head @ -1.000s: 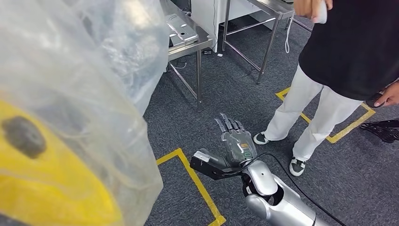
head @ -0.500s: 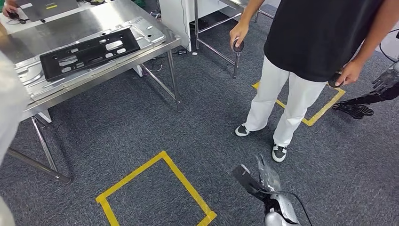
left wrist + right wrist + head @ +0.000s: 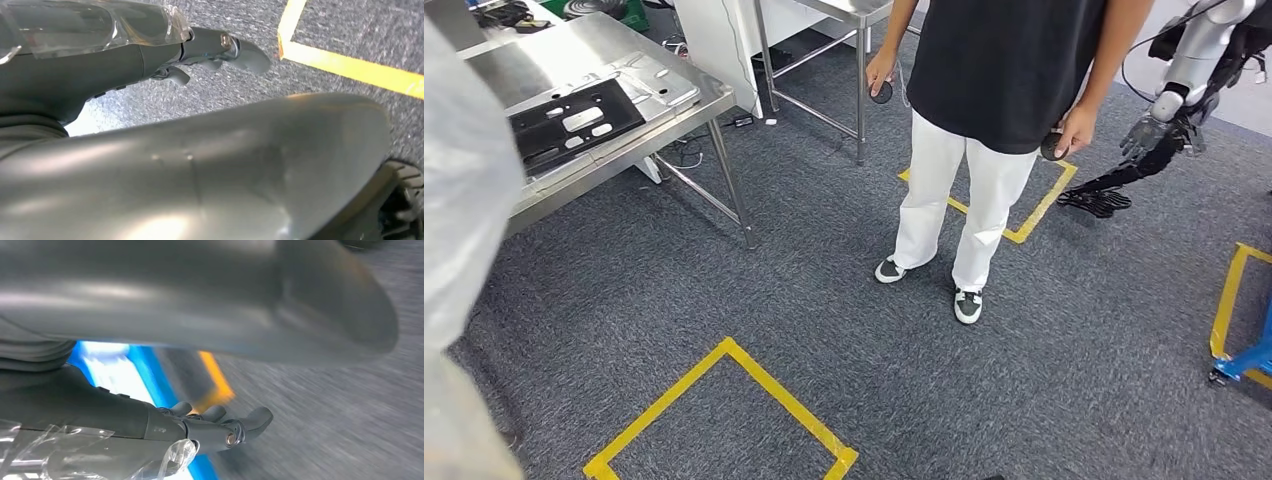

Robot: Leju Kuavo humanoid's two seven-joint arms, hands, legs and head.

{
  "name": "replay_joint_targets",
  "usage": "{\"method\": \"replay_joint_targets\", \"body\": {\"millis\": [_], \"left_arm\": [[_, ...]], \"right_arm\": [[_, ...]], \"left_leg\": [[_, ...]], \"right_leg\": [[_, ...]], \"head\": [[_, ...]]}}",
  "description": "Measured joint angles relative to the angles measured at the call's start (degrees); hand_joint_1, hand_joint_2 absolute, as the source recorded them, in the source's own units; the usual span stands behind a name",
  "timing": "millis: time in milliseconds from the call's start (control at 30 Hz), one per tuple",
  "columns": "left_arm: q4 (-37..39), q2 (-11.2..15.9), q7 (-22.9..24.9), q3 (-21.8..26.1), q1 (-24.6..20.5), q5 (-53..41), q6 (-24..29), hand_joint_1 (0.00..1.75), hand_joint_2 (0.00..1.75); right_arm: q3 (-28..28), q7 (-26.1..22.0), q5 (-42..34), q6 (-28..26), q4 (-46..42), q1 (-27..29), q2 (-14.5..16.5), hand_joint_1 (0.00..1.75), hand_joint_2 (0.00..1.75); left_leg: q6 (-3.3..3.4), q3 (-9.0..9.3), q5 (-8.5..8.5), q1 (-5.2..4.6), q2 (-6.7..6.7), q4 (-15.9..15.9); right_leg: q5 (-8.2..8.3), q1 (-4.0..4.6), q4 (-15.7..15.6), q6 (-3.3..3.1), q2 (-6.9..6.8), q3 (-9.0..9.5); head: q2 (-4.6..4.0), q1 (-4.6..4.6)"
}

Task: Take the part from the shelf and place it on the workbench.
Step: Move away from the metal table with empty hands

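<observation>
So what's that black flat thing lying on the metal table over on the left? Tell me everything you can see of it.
The black panel is a flat, long rectangular plate, matte like plastic, with several cut-out slots and holes through which lighter metal shows. It lies flat and at a slant on shiny pressed metal sheets, which rest on the steel workbench near its front edge. No hand touches it. Its left end is hidden behind clear plastic wrap close to the camera.

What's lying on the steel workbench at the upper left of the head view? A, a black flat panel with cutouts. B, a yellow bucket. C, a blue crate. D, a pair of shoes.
A: a black flat panel with cutouts lies on the steel workbench, on pressed sheet-metal parts.
</observation>
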Motion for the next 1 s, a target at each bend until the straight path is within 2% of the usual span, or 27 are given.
{"method": "replay_joint_targets", "body": {"millis": [33,67,100,133,167,200,233,267,333,367,400,433,467,500,533,567,600,633,667,700,733,767,800,867,900,933,1000], "left_arm": [[0.0,-0.04,-0.16,0.18,-0.02,0.23,0.08,0.0,0.0],[0.0,-0.07,-0.28,0.35,-0.04,0.4,0.2,0.0,0.0],[0.01,-0.05,-0.36,0.5,0.01,0.6,0.36,0.0,0.0],[0.01,-0.04,-0.4,0.63,0.13,0.82,0.53,0.0,0.0],[0.01,-0.04,-0.43,0.72,0.25,1.02,0.66,0.0,0.0],[0.01,-0.05,-0.49,0.81,0.33,1.19,0.75,0.0,0.0],[0.01,-0.06,-0.58,0.88,0.31,1.27,0.79,0.0,0.0],[0.01,-0.09,-0.69,0.93,0.24,1.28,0.8,0.0,0.0],[0.0,-0.14,-0.89,1.04,0.01,1.24,0.8,0.0,0.0],[0.0,-0.15,-0.96,1.11,-0.09,1.19,0.8,0.0,0.0],[0.0,-0.15,-0.99,1.18,-0.21,1.15,0.8,0.0,0.0],[-0.01,-0.16,-1.02,1.25,-0.34,1.17,0.81,0.0,0.0],[-0.01,-0.19,-1.03,1.31,-0.55,1.2,0.81,0.0,0.0],[-0.01,-0.23,-1.03,1.38,-0.78,1.25,0.8,0.0,0.0],[-0.01,-0.27,-1.03,1.46,-0.93,1.31,0.81,0.0,0.0],[0.0,-0.3,-1.03,1.54,-0.99,1.31,0.81,0.0,0.0],[0.01,-0.31,-1.03,1.63,-0.92,1.33,0.81,0.0,0.0],[0.01,-0.32,-1.03,1.7,-0.74,1.36,0.82,0.0,0.0],[0.01,-0.32,-1.02,1.76,-0.55,1.38,0.82,0.0,0.0],[0.01,-0.32,-1.02,1.82,-0.39,1.42,0.82,0.0,0.0],[0.01,-0.32,-1.01,1.86,-0.29,1.44,0.82,0.0,0.0],[0.01,-0.32,-1.01,1.89,-0.25,1.48,0.82,0.0,0.0],[0.01,-0.32,-1.01,1.92,-0.25,1.54,0.82,0.0,0.0],[0.01,-0.29,-1.01,1.96,-0.32,1.81,0.85,0.0,0.0],[0.01,-0.28,-1.01,1.98,-0.36,1.96,0.86,0.0,0.0],[0.01,-0.27,-1.01,2.0,-0.41,2.09,0.88,0.0,0.0],[0.01,-0.37,-1.02,2.03,-0.49,2.18,0.89,0.0,0.0]], "right_arm": [[-0.82,0.79,-0.9,0.32,1.25,0.25,0.42,0.0,0.0],[-1.63,1.52,-1.79,0.54,2.37,0.35,0.84,0.0,0.0],[-2.44,2.16,-2.61,0.73,3.33,0.4,1.33,0.0,0.0],[-3.25,2.65,-3.19,0.9,4.2,0.4,1.83,0.0,0.0],[-3.98,2.95,-3.59,0.99,5.01,0.4,2.35,0.0,0.0],[-4.61,3.06,-3.82,1.05,5.72,0.44,2.81,0.0,0.0],[-5.16,2.95,-3.94,1.09,6.36,0.5,3.29,0.0,0.0],[-5.65,2.61,-4.06,1.03,6.91,0.55,3.65,0.0,0.0],[-6.6,1.38,-4.17,0.82,7.66,0.46,4.45,0.0,0.0],[-7.0,0.63,-4.24,0.68,7.95,0.32,4.77,0.0,0.0],[-7.34,-0.16,-4.28,0.57,8.19,0.19,5.12,0.0,0.0],[-7.61,-0.88,-4.35,0.44,8.49,0.1,5.33,0.0,0.0],[-7.89,-1.6,-4.43,0.32,8.83,0.1,5.5,0.0,0.0],[-8.18,-2.26,-4.52,0.19,9.14,0.13,5.69,0.0,0.0],[-8.43,-2.77,-4.61,0.05,9.43,0.13,5.81,0.0,0.0],[-8.64,-3.21,-4.67,-0.09,9.64,0.08,5.92,0.0,0.0],[-8.81,-3.56,-4.75,-0.2,9.82,0.0,6.0,0.0,0.0],[-8.97,-3.8,-4.86,-0.29,9.99,-0.09,6.03,0.0,0.0],[-9.14,-3.97,-4.97,-0.35,10.13,-0.13,6.05,0.0,0.0],[-9.33,-4.04,-5.1,-0.36,10.31,-0.12,6.08,0.0,0.0],[-9.51,-4.05,-5.22,-0.38,10.48,-0.05,6.1,0.0,0.0],[-9.67,-4.02,-5.29,-0.39,10.66,0.02,6.12,0.0,0.0],[-9.82,-3.97,-5.35,-0.42,10.83,0.07,6.14,0.0,0.0],[-10.03,-3.81,-5.53,-0.45,11.02,0.05,6.2,0.0,0.0],[-10.11,-3.71,-5.62,-0.47,11.08,0.04,6.24,0.0,0.0],[-10.18,-3.59,-5.69,-0.47,11.16,0.07,6.27,0.0,0.0],[-10.34,-3.31,-5.74,-0.48,11.43,0.2,6.29,0.0,0.0]], "left_leg": [[0.26,0.13,0.31,0.14,0.65,-0.34],[0.49,0.21,0.59,0.32,1.29,-0.66],[0.64,0.23,0.72,0.33,1.94,-0.78],[0.75,0.17,0.76,0.34,2.66,-0.8],[0.76,0.12,0.78,0.34,3.43,-0.8],[0.72,0.07,0.79,0.37,4.24,-0.79],[0.64,0.04,0.79,0.43,4.97,-0.78],[0.5,0.06,0.79,0.54,5.64,-0.75],[-0.14,0.19,0.57,0.49,6.88,-0.48],[-0.55,0.25,0.4,0.39,7.49,-0.3],[-0.97,0.3,0.28,0.25,8.08,-0.15],[-1.35,0.34,0.23,0.22,8.69,-0.08],[-1.69,0.43,0.25,0.33,9.3,-0.1],[-2.13,0.46,0.04,0.55,9.06,0.12],[-2.53,0.19,-0.76,0.77,8.03,0.98],[-2.88,-0.6,-2.28,0.95,6.5,3.03],[-3.14,-1.97,-4.36,1.09,4.68,6.31],[-3.22,-3.8,-6.6,1.14,3.47,10.46],[-3.24,-5.58,-8.34,1.2,2.86,14.46],[-3.21,-6.71,-9.1,1.23,2.55,17.0],[-3.12,-6.81,-8.71,1.25,2.34,17.32],[-2.97,-5.75,-7.3,1.26,2.09,15.22],[-2.74,-3.76,-5.32,1.26,1.51,11.31],[-2.11,0.1,-2.23,1.21,-0.85,3.25],[-1.84,1.1,-1.53,1.09,-1.67,1.05],[-1.59,1.39,-1.33,0.91,-2.05,0.19],[-0.97,1.34,-0.84,0.74,-1.02,0.05]], "right_leg": [[-0.75,0.07,1.0,0.24,-0.89,-0.49],[-2.2,0.12,3.14,0.47,-2.23,-1.46],[-4.26,0.01,6.53,0.67,-3.86,-2.92],[-6.43,-0.15,10.65,0.96,-4.94,-4.7],[-8.0,-0.38,14.29,1.26,-5.47,-6.21],[-8.64,-0.63,16.4,1.54,-5.78,-6.91],[-8.23,-0.87,16.27,1.8,-6.06,-6.46],[-6.92,-1.11,13.66,2.01,-6.53,-4.71],[-4.02,-1.29,5.11,2.29,-9.31,0.63],[-3.11,-1.27,1.84,2.09,-10.45,2.55],[-2.71,-1.17,0.03,1.75,-11.18,3.54],[-2.63,-0.97,-0.4,1.27,-10.94,3.55],[-2.43,-0.9,-0.38,0.71,-10.13,3.35],[-2.25,-0.88,-0.42,0.27,-9.51,3.21],[-2.05,-0.91,-0.5,-0.16,-8.88,3.06],[-1.79,-1.02,-0.58,-0.6,-8.28,2.9],[-1.57,-1.03,-0.59,-0.94,-7.64,2.65],[-1.36,-0.96,-0.58,-1.2,-6.84,2.34],[-1.13,-0.87,-0.57,-1.39,-5.97,2.01],[-0.93,-0.79,-0.56,-1.45,-5.03,1.72],[-0.71,-0.78,-0.54,-1.42,-4.06,1.49],[-0.51,-0.77,-0.54,-1.31,-3.2,1.33],[-0.32,-0.78,-0.54,-1.13,-2.36,1.24],[0.01,-0.72,-0.49,-0.66,-1.02,1.07],[0.18,-0.68,-0.49,-0.36,-0.49,0.94],[0.35,-0.65,-0.53,-0.02,-0.02,0.8],[0.64,-0.79,-0.62,0.66,0.65,0.48]], "head": [[0.0,0.08],[0.0,0.19],[0.0,0.28],[0.0,0.37],[0.0,0.39],[0.0,0.39],[0.0,0.41],[0.0,0.44],[0.0,0.56],[0.0,0.58],[0.0,0.55],[0.0,0.49],[0.0,0.4],[0.0,0.34],[0.0,0.33],[0.0,0.31],[0.0,0.26],[0.0,0.22],[0.0,0.2],[0.0,0.18],[0.0,0.16],[0.0,0.16],[0.0,0.15],[0.0,0.16],[0.0,0.17],[0.0,0.2],[0.0,0.21]]}}
